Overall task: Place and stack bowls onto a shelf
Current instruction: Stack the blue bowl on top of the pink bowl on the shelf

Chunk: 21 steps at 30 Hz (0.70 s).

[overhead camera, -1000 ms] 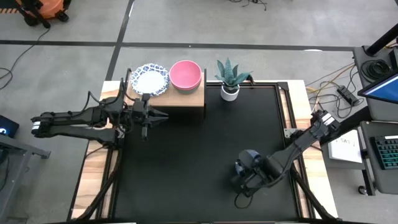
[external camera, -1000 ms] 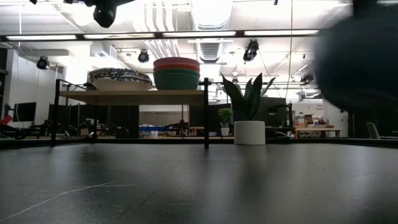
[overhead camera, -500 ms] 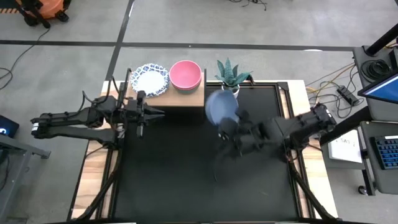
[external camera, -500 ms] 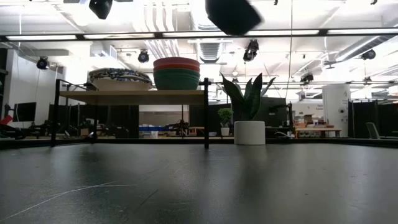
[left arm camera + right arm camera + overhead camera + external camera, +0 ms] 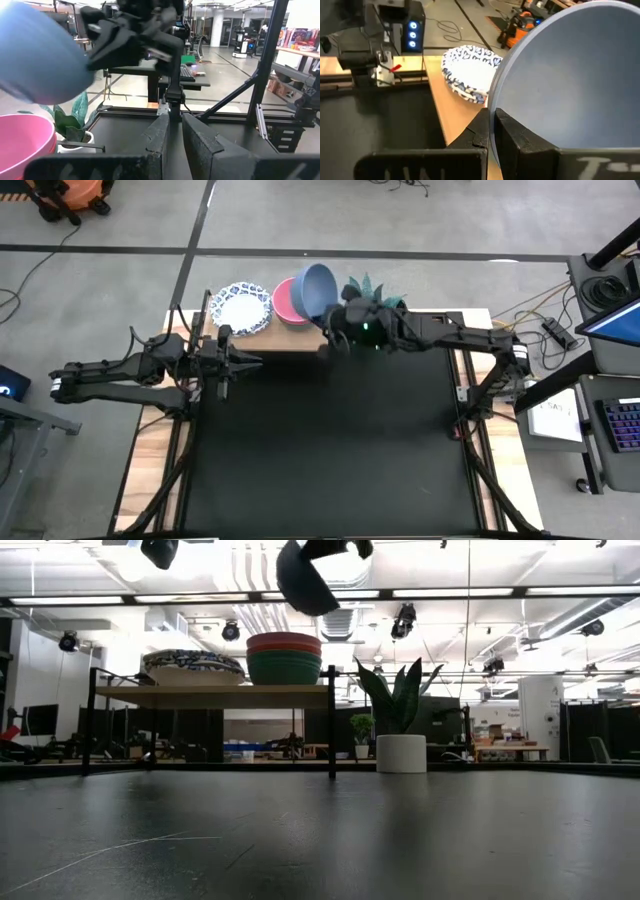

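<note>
My right gripper (image 5: 332, 318) is shut on the grey-blue bowl (image 5: 316, 288), high over the right half of the light-wood shelf (image 5: 300, 338). The bowl also shows in the low view (image 5: 304, 580), above the stack of pink, red and green bowls (image 5: 284, 657) whose pink top bowl (image 5: 288, 302) stands under it. The stacked white bowls with blue rims (image 5: 242, 308) rest on the shelf's left half. My left gripper (image 5: 224, 362) is slightly open and empty, in the air just near of the shelf's left end. My right gripper pinches the grey-blue bowl's rim (image 5: 493, 106), one finger inside the bowl and one outside. The fingers (image 5: 515, 135) come from the table's right, about level. The bowl is lifted clear and tipped steeply on edge, its hollow toward the gripper.
A spiky green plant in a small white pot (image 5: 401, 752) stands just right of the shelf, under my right arm (image 5: 440, 332). The black tabletop (image 5: 330, 450) spreads in front of the shelf. A dark frame rail (image 5: 455, 350) runs along the table's right side.
My right gripper has risen from the table's near right part and swung toward the far edge and the left, to above the shelf's right half. The grey-blue bowl has gone with it, lifted clear and tipped on edge.
</note>
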Motion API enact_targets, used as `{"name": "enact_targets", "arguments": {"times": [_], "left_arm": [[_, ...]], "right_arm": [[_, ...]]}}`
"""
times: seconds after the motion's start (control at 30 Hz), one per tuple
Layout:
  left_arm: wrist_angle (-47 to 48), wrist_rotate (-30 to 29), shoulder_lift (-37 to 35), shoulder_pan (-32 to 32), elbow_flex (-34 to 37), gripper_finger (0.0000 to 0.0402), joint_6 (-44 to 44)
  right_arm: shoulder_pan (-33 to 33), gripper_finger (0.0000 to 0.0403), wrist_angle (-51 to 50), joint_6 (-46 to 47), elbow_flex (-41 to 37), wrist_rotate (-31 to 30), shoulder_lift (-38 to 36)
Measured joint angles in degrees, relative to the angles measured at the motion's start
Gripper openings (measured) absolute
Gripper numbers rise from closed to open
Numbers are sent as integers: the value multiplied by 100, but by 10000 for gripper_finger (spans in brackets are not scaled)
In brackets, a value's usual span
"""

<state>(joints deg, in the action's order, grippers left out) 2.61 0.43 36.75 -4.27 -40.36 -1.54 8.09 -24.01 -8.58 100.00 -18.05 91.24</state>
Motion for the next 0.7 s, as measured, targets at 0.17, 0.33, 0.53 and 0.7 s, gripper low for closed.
{"name": "enact_targets", "arguments": {"times": [0.17,0.33,0.53,0.7], "left_arm": [[2,-62,0,0,0,36,0],[4,-424,7,0,0,36,14],[-2,-509,-6,0,0,36,59],[-4,-558,-11,0,0,36,70]], "right_arm": [[323,9,102,-81,-17,208,156],[421,9,294,-286,-17,212,317],[475,16,556,-377,-17,202,381],[576,45,588,-273,-17,198,387]]}}
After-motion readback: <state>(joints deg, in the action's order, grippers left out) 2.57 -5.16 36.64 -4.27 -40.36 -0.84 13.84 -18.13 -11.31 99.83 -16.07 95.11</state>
